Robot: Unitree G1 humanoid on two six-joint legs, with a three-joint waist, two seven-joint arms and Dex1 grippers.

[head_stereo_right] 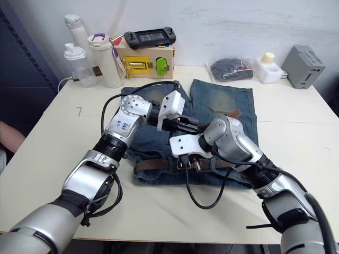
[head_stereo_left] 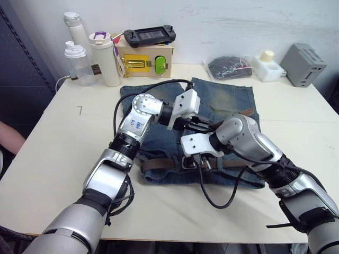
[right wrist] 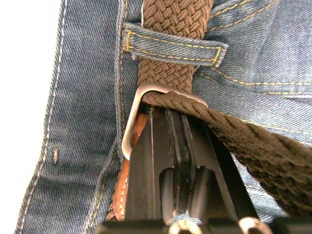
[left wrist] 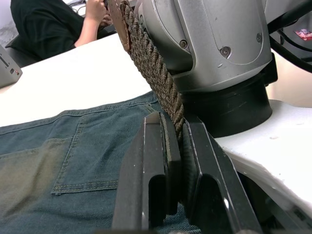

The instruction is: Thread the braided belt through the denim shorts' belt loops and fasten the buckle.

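belt [head_stereo_left: 159, 163] across shorts [head_stereo_left: 222, 103] on table [head_stereo_left: 58, 148]

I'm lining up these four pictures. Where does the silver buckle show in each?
Left eye: buckle on the shorts' waistband, under the right claw.
Right eye, same spot.
Left wrist: I cannot make it out.
Right wrist, at the fingers.
Shared landmark: braided belt.

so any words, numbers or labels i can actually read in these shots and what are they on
"7": a small dark mark, reading as that digit, on the cream tabletop.
Blue writing on the left arm's round silver joint: too small to read.
Black handheld console, its screen dark, on the tan box: no text to make out.
White-capped bottles: no readable label.
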